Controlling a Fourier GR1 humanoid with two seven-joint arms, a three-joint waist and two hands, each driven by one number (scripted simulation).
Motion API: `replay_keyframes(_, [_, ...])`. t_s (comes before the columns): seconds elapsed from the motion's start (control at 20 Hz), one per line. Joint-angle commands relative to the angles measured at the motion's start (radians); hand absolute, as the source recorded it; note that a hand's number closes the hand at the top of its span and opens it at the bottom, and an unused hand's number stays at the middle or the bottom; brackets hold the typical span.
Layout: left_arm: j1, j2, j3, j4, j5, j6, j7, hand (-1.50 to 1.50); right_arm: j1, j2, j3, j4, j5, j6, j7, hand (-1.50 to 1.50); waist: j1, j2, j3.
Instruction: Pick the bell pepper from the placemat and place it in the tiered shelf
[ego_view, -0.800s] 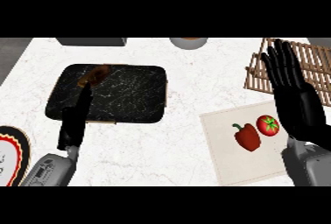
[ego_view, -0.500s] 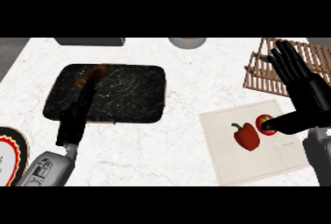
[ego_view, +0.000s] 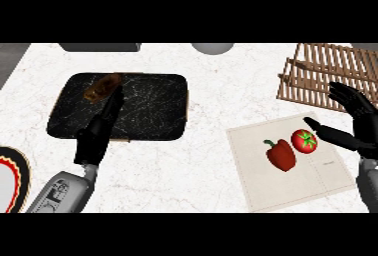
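Bell pepper (ego_view: 280, 155) lay on placemat (ego_view: 295, 192), just beside tomato (ego_view: 304, 141), no hand touching it. Right hand (ego_view: 360, 132) hovered at placemat's right edge, fingers spread apart, thumb tip near tomato. Tiered shelf (ego_view: 325, 70) sat beyond placemat. Left hand (ego_view: 94, 137) stretched over dark slab (ego_view: 155, 110), fingers straight.

placemat (ego_view: 295, 192), right of centre: red pepper (ego_view: 281, 155) and tomato (ego_view: 304, 141) side by side. right hand (ego_view: 363, 132) spread beside the tomato, wooden shelf (ego_view: 325, 70) above. left hand (ego_view: 100, 131), fingers straight, over black slab (ego_view: 151, 115).
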Motion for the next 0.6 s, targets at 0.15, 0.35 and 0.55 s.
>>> replay_keyframes(0.15, [-0.023, -0.003, 0.033, 0.027, -0.003, -0.063, -0.015, 0.00, -0.081, -0.028, -0.136, 0.268, -0.133, 0.203, -0.265, -1.50, -0.002, -0.009, -0.002])
replay_keyframes(0.35, [0.015, 0.012, 0.031, -0.054, -0.001, -0.045, 0.047, 0.00, -0.017, -0.155, -0.014, 0.192, -0.041, 0.368, -0.188, -1.50, -0.001, -0.014, -0.002])
replay_keyframes(0.55, [0.034, -0.025, 0.027, -0.011, -0.022, -0.037, -0.004, 0.00, -0.033, -0.204, 0.051, 0.041, 0.029, 0.361, -0.066, -1.50, -0.014, -0.016, -0.004])
